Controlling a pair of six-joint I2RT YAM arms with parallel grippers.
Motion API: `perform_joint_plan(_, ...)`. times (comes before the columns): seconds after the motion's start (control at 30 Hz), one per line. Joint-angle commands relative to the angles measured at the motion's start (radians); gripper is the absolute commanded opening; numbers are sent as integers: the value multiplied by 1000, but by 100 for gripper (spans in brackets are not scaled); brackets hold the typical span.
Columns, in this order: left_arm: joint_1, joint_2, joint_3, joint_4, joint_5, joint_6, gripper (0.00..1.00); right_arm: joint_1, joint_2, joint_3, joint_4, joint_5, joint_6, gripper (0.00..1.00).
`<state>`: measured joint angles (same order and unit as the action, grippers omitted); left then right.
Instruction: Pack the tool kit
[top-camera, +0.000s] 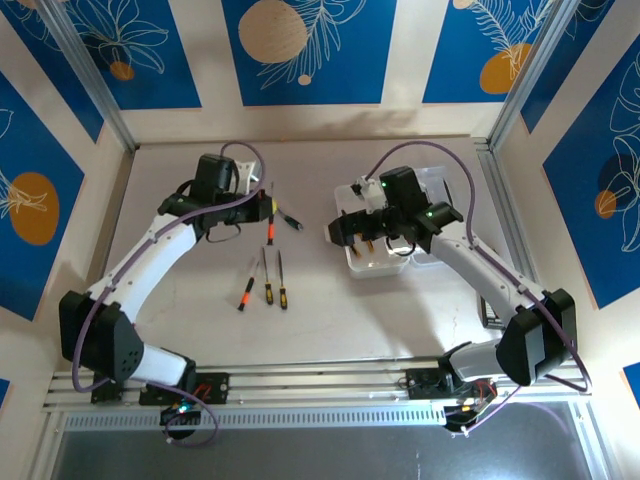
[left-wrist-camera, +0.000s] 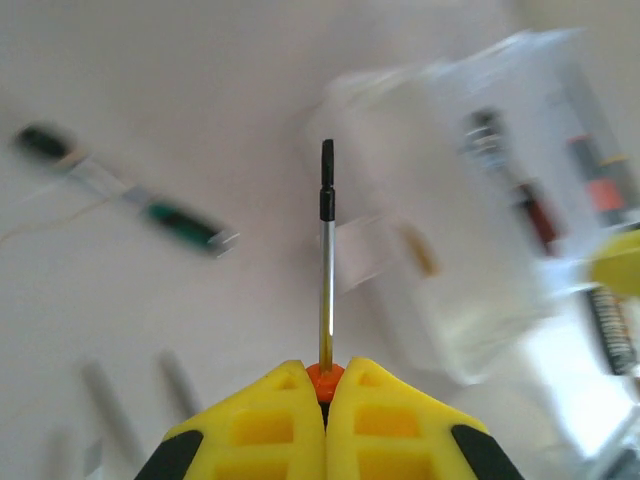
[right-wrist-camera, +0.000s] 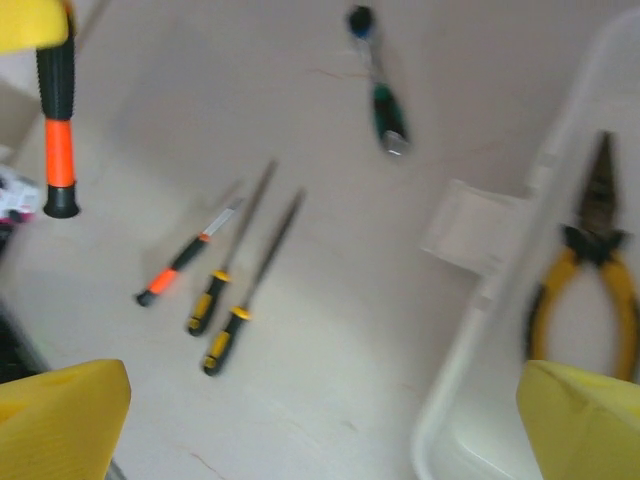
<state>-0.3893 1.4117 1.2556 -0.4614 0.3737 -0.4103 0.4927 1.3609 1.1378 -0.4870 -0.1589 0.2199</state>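
Note:
My left gripper (left-wrist-camera: 325, 375) (top-camera: 266, 208) is shut on the orange collar of an orange-and-black screwdriver (left-wrist-camera: 326, 250) (top-camera: 270, 228) (right-wrist-camera: 58, 130), held above the table with its shaft pointing toward the back wall. Yellow-handled pliers (right-wrist-camera: 592, 270) lie inside the clear plastic case, next to its rim (right-wrist-camera: 470, 340). On the table lie an orange-and-black screwdriver (right-wrist-camera: 175, 268) (top-camera: 246, 291) and two yellow-and-black ones (right-wrist-camera: 212, 300) (top-camera: 267, 285) (right-wrist-camera: 232, 338) (top-camera: 282, 288). My right gripper (right-wrist-camera: 322, 390) (top-camera: 358, 228) hangs open over the case's left edge, with nothing between its fingers.
A green-handled ratchet tool (top-camera: 290, 222) (left-wrist-camera: 180, 222) (right-wrist-camera: 386, 105) lies on the table between the two grippers. Walls with blue panels ring the table. A metal rail (top-camera: 320, 385) runs along the near edge by the arm bases.

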Motion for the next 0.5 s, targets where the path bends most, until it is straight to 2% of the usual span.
perform_joint_plan(0.0,-38,-12,10,159,189,-112,0,28,-29,-57,214,-144,65,100)
perform_joint_plan(0.17,-78,-14,-9,272,217,-195,0,51,-43,-137,405,-195,143,89)
perform_joint_plan(0.47,-144,7,-50,383,209,-263,0,101,-50,-141,441,-198,145,68)
